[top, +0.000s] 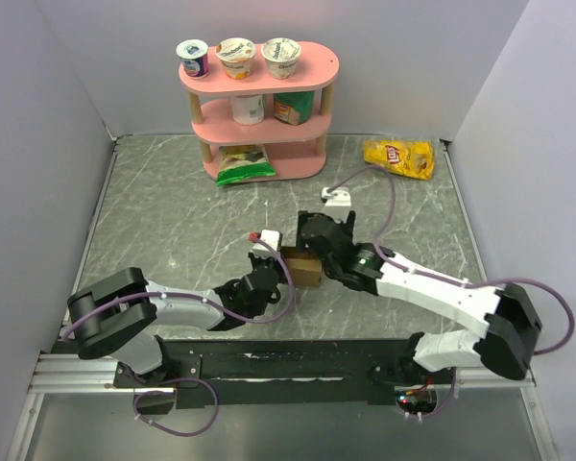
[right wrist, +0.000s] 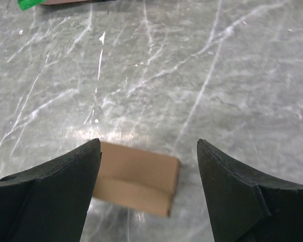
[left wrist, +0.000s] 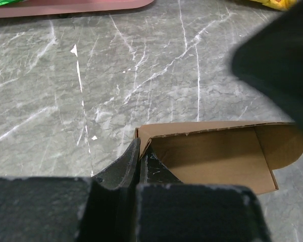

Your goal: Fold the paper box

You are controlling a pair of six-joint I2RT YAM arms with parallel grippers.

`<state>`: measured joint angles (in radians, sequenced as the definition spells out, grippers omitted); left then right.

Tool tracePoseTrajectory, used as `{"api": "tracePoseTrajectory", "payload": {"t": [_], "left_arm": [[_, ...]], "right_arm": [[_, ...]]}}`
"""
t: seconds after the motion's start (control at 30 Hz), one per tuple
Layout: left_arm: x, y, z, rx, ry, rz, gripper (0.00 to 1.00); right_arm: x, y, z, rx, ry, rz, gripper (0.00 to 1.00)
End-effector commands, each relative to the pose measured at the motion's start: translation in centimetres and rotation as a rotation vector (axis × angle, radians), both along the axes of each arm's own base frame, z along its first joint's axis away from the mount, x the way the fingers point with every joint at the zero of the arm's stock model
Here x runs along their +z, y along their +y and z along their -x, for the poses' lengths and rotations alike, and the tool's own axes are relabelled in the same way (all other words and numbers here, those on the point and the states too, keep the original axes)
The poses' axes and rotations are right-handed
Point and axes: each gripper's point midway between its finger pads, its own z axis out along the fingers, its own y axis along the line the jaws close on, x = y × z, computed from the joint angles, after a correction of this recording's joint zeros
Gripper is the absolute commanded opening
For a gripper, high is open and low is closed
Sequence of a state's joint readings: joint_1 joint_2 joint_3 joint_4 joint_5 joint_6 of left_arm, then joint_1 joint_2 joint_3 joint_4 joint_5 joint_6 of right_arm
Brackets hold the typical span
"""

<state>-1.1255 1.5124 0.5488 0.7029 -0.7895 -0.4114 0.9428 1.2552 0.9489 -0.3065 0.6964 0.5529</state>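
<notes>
- left gripper (left wrist: 140, 151): fingers (left wrist: 127, 169) pressed together with no visible gap. The left wall of the paper box (left wrist: 212, 156) runs straight into the seam between them, so it reads as a pinch on that wall.
- paper box vs left gripper: open brown cavity sits just ahead and to the right of the fingertips. The far wall is upright, and a rounded flap hangs off the right end.
- right gripper (right wrist: 149, 142): jaws spread wide, holding nothing, both fingers (right wrist: 65, 181) clear of the cardboard.
- paper box (right wrist: 136, 176) vs right gripper: below the fingertips, in the gap between them and nearer the left finger. Only a folded brown panel with one crease shows in this view.
- top view: both grippers meet at the paper box (top: 307, 272) mid-table (top: 173, 211). Left gripper (top: 272, 279) is at its left side, right gripper (top: 319, 238) over its far right side.
- dark blur at the upper right of the left wrist view is the right arm (left wrist: 278, 60), close above the box.
- beyond both grippers, well apart from the box: pink shelf (top: 259, 72) with cups, green bag (top: 245, 165) at its foot, yellow chip bag (top: 399, 157) off to the right.
</notes>
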Motion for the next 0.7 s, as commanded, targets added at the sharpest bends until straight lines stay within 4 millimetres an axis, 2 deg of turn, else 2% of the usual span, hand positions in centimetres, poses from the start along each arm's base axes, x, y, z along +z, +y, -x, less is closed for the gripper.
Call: {"api": "tracePoseTrajectory", "payload": {"t": [0.0, 0.13, 0.27, 0.37, 0.4, 0.47, 0.5, 0.57, 0.6, 0.67], "left_arm": [[-7.0, 0.9, 3.2, -0.103, 0.147, -0.240, 0.01], [-7.3, 0.8, 3.3, -0.111, 0.158, -0.242, 0.01], [-7.5, 0.2, 3.5, -0.129, 0.175, -0.245, 0.02], [-7.6, -0.1, 3.6, -0.144, 0.186, -0.246, 0.09], [-7.5, -0.1, 3.7, -0.146, 0.187, -0.241, 0.19], [-7.4, 0.0, 3.9, -0.155, 0.191, -0.238, 0.33], [-7.3, -0.1, 4.0, -0.163, 0.190, -0.235, 0.44], [-7.0, 0.3, 4.3, -0.177, 0.188, -0.229, 0.53], [-7.0, 0.4, 4.5, -0.189, 0.188, -0.230, 0.61], [-6.8, 0.6, 5.1, -0.224, 0.185, -0.227, 0.66]], "right_arm": [[0.6, 1.5, -2.4, -0.014, -0.065, 0.014, 0.84], [-2.0, 1.3, -1.6, -0.032, -0.005, 0.022, 0.84], [-4.6, 0.8, 0.3, -0.048, 0.016, 0.047, 0.84], [-6.2, 0.7, 1.0, -0.063, 0.051, 0.061, 0.85], [-6.8, 0.7, 1.1, -0.070, 0.063, 0.070, 0.85], [-7.5, 0.4, 1.2, -0.080, 0.077, 0.096, 0.85], [-7.5, 0.3, 1.2, -0.088, 0.076, 0.096, 0.85], [-7.9, 0.1, 1.2, -0.090, 0.076, 0.104, 0.85], [-8.0, 0.0, 1.2, -0.094, 0.077, 0.106, 0.85], [-8.3, -0.1, 1.3, -0.096, 0.081, 0.112, 0.86]]}}
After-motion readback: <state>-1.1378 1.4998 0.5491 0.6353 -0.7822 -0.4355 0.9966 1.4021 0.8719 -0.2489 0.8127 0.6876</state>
